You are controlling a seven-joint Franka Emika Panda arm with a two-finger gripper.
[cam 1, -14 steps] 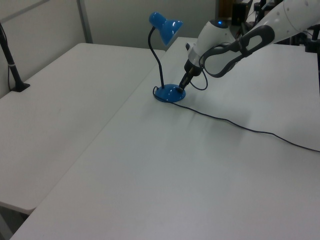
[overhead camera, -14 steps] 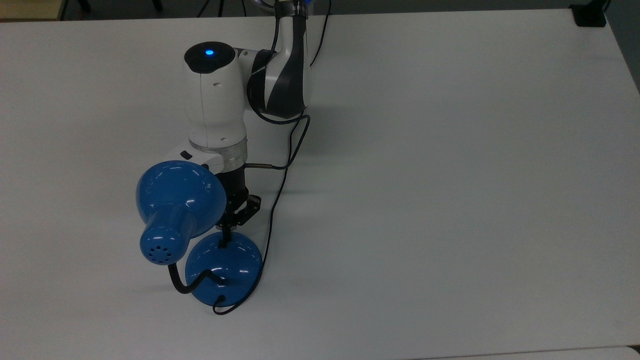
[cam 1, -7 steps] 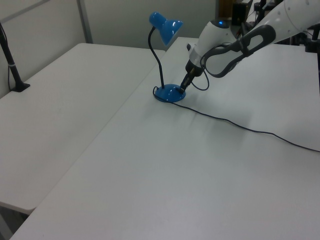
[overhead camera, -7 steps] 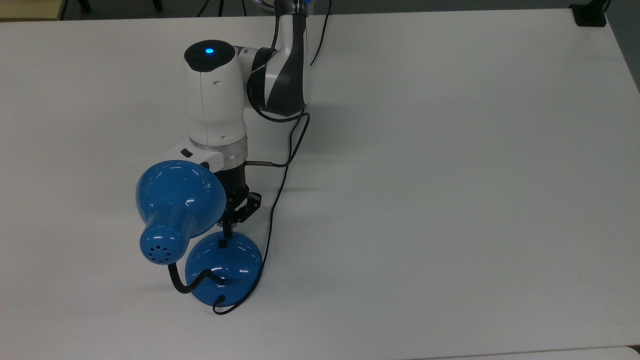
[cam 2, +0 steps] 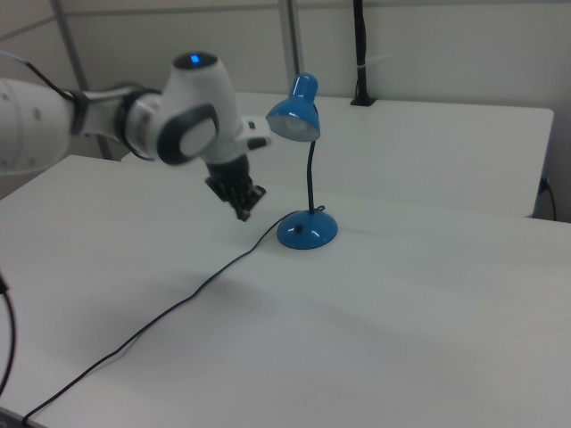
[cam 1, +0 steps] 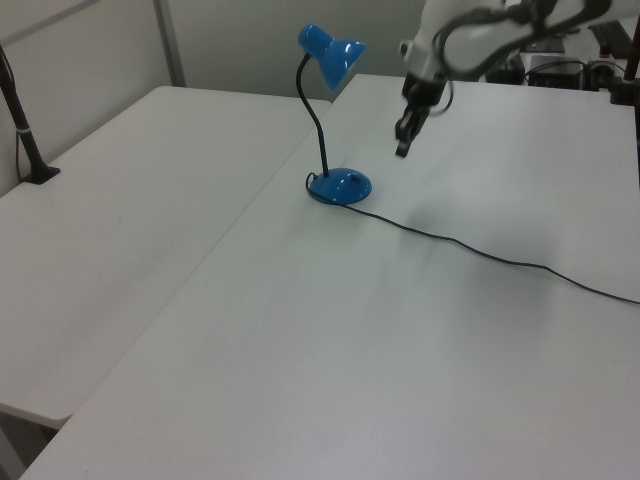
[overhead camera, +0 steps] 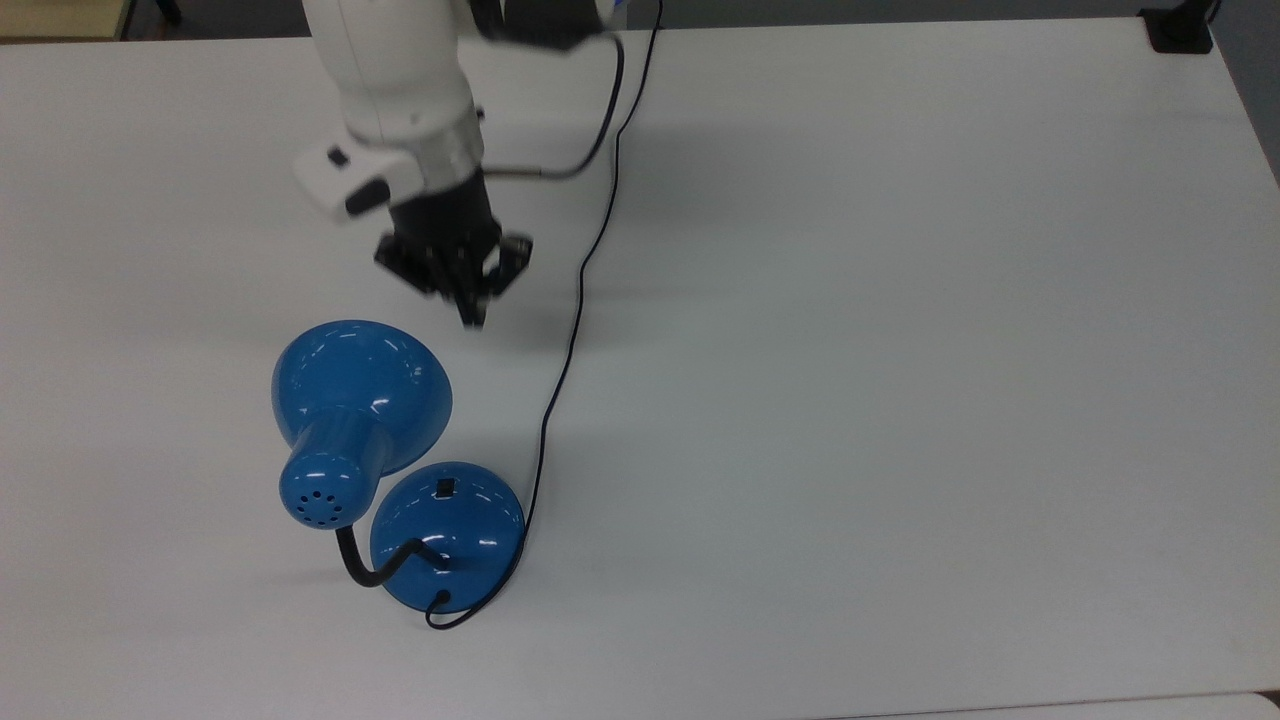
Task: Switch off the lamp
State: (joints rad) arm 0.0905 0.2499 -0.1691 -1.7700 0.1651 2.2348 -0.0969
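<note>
White table (overhead camera: 900,350) carries the lamp (overhead camera: 447,532) at the top view's lower left; the gripper (overhead camera: 470,312), fingers together and empty, hangs well apart. Keep clear of the cord (overhead camera: 565,370).

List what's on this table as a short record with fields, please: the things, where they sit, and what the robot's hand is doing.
lamp: blue desk lamp, standing upright on the white table
switch: small black one on the round base
cord: thin black cord trailing from the base across the table
end effector: raised off the table, apart from the lamp, fingers together, holding nothing
lamp lit: cannot tell
</note>
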